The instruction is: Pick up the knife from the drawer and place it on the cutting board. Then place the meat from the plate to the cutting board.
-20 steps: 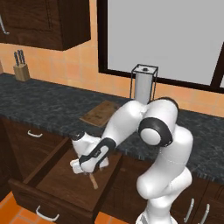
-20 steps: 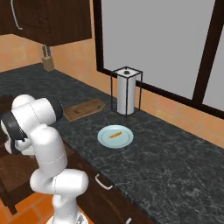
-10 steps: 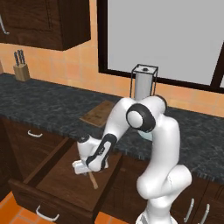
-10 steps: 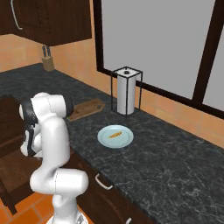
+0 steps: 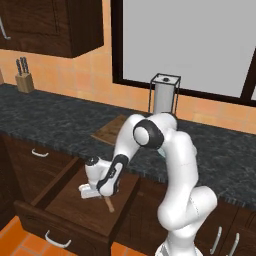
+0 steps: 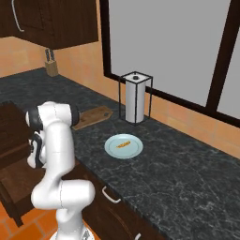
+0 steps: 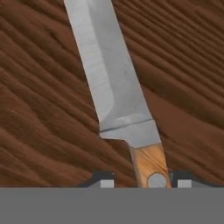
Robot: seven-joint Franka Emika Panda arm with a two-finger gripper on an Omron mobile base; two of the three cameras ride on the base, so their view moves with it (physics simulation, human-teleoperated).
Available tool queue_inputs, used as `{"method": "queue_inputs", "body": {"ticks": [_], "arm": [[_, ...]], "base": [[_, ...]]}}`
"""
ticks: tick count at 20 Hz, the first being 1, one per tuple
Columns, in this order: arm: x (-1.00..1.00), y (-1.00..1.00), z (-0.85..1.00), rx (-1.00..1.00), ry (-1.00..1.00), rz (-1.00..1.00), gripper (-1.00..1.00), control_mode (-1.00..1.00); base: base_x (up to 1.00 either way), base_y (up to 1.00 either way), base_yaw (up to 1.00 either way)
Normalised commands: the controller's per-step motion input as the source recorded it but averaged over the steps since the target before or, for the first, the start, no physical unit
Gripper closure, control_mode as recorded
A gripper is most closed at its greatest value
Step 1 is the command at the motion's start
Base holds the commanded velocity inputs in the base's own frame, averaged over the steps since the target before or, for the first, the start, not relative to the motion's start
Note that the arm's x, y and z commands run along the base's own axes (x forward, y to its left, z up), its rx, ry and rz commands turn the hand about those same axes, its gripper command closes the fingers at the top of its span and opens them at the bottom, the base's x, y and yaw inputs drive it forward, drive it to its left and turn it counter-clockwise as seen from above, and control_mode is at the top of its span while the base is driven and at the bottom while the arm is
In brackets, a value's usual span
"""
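The knife (image 7: 113,92) lies flat on the floor of the open drawer (image 5: 60,200), grey blade pointing away and tan wooden handle (image 7: 151,162) towards the hand. My gripper (image 7: 142,183) is low over it, open, with one fingertip on each side of the handle and a gap on the left side. From the left base view the gripper (image 5: 94,191) sits inside the drawer, with the knife's handle (image 5: 109,204) poking out beside it. The cutting board (image 6: 93,117) lies on the counter behind the drawer. The pale plate (image 6: 112,149) carries the small orange meat strip (image 6: 123,144).
A paper towel holder (image 6: 135,97) stands behind the plate by the window. A knife block (image 5: 24,80) sits at the far left of the dark counter (image 6: 187,178). The drawer's front with its silver handle (image 5: 57,241) juts out towards the base.
The arm's elbow has swung over towards the drawer and straightened up. The hand has stayed low in the drawer over the knife.
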Motion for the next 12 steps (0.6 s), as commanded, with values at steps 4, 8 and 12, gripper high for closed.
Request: {"method": "queue_inputs", "body": {"ticks": [4, 8, 12], "arm": [[0.00, 0.18, -0.55, 0.03, 0.11, 0.00, 1.00, -1.00], [-0.12, 0.08, -0.27, 0.04, 0.11, -0.01, 1.00, -1.00], [-0.83, 0.17, 0.16, 0.00, 0.00, 0.00, 1.00, -1.00]], "base": [[0.00, 0.00, 0.00], [0.00, 0.00, 0.00], [0.00, 0.00, 0.00]]}}
